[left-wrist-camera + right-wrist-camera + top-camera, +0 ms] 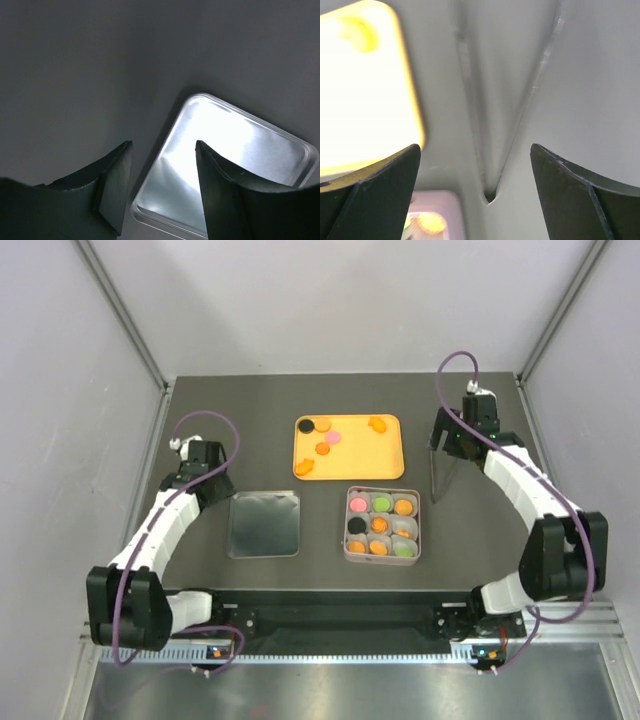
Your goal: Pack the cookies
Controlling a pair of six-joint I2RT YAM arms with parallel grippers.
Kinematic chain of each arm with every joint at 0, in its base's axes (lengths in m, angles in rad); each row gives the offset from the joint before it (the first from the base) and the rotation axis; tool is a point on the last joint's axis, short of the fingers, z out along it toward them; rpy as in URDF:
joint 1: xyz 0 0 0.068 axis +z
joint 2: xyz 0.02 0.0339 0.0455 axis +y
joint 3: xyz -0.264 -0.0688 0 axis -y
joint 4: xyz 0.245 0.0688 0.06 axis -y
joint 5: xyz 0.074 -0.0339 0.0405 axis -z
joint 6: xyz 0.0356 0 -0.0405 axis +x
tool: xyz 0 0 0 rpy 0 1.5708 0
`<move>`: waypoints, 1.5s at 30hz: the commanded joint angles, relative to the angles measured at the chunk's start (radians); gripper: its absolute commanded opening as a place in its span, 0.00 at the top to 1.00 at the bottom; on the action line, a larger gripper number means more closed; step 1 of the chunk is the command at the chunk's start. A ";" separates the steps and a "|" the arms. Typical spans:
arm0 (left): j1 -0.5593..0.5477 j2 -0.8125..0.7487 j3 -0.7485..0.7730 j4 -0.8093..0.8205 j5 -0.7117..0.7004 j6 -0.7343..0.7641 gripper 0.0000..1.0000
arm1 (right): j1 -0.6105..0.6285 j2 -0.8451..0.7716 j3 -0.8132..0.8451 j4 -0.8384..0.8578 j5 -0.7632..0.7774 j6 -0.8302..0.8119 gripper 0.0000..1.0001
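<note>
Several cookies (323, 424), orange, pink and black, lie on an orange tray (390, 455) at the back middle. A square tin (381, 550) in front of the tray holds pale cups, most with a cookie (381, 504) in them. Its silver lid (264, 523) lies flat to its left. My left gripper (212, 478) is open and empty, its fingers straddling the lid's near corner (165, 200) in the left wrist view. My right gripper (448, 443) is open and empty above metal tongs (434, 475). In the right wrist view (475, 147) the tongs' joined end (490, 192) lies between the fingers.
The tongs lie on the dark table right of the tray and tin, joined end toward the front. The tray's edge (415, 115) and the tin's corner (442, 210) show at the left of the right wrist view. Grey walls enclose the table on three sides.
</note>
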 commanded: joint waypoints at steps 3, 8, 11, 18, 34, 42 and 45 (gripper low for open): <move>0.110 0.074 -0.034 0.012 0.095 -0.002 0.44 | 0.108 -0.153 -0.028 0.010 -0.040 0.009 0.08; 0.116 0.164 -0.044 0.058 0.198 -0.014 0.46 | 0.211 -0.187 -0.020 0.006 -0.040 0.013 0.06; 0.116 0.204 -0.061 0.081 0.237 -0.040 0.46 | 0.256 -0.190 -0.008 0.006 -0.049 0.018 0.05; 0.116 0.226 -0.170 0.160 0.226 -0.118 0.58 | 0.332 -0.183 0.000 0.022 -0.092 0.018 0.07; 0.116 0.126 -0.146 0.122 0.258 -0.083 1.00 | 0.504 -0.022 0.090 0.097 -0.318 0.038 0.29; 0.116 0.024 -0.115 0.026 0.304 -0.037 1.00 | 0.604 0.243 0.288 0.074 -0.390 0.001 0.32; 0.115 -0.018 -0.101 -0.001 0.353 -0.039 1.00 | 0.604 0.319 0.335 0.077 -0.448 0.007 0.32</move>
